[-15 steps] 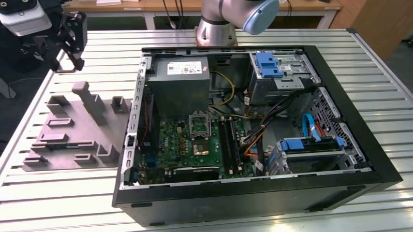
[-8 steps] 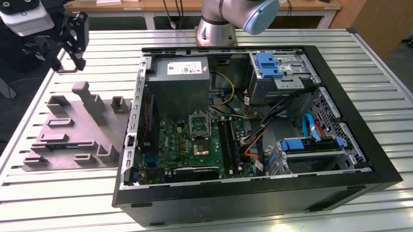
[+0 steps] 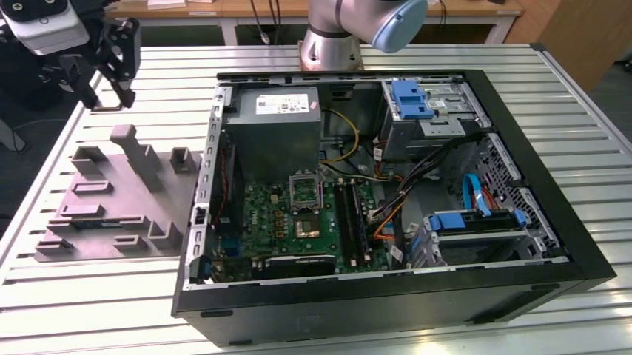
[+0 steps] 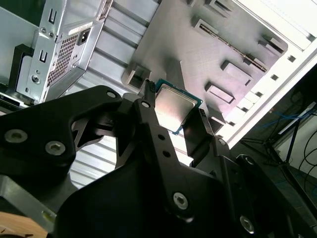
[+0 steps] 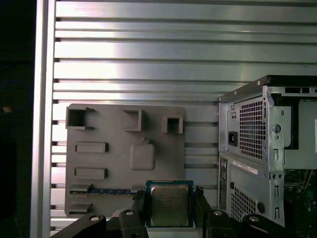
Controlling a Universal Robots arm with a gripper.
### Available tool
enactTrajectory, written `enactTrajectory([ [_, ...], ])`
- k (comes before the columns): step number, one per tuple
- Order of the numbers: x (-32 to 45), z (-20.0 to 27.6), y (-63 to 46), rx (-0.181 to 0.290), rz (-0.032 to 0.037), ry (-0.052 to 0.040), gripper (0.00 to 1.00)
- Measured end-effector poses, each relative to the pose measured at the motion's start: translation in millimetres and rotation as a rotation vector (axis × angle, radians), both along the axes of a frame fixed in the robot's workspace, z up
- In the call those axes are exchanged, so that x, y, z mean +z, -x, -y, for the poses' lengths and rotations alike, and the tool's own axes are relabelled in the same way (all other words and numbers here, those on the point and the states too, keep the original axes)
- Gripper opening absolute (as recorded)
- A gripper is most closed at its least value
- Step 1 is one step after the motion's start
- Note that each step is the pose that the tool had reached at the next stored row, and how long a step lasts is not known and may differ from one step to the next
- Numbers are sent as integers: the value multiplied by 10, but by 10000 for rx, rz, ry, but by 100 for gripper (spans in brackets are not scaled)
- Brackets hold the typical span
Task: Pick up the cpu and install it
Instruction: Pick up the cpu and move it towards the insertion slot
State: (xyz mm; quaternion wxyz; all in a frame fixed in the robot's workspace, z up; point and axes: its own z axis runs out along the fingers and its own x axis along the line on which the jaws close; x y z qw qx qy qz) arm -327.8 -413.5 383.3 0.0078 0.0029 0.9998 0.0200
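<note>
Black fingers: mine, one on each side of the cpu. In the second wrist view they and the linkage behind them cover the chip's lower part.
Cut off: in the first wrist view the cpu runs down into my linkage at the picture's edge, so its fourth side is lost.
Hard to make out: in the exterior view my gripper hangs over the far corner of the slatted table, and what sits between the fingers there is too small to tell.
Arm: silver base and pale blue joint, cropped by the exterior view's upper edge.
Jaws: drawn in to the chip's width, pinching the cpu by two opposite edges and gripping nothing else.
Cpu place: in my grip, lifted off the table at one edge of the grey fixture block, outside the computer case.
Cpu look: flat and square, with a pale silver metal lid and a thin green rim. Its faint print is too fine for me to read.
Motherboard: green, lying in the open case, partly covered by cables.
</note>
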Motion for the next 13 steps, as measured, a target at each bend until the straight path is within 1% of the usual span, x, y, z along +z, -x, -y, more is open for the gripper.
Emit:
enactTrajectory([
  [13,0,0,-50,0,0,0,47],
])
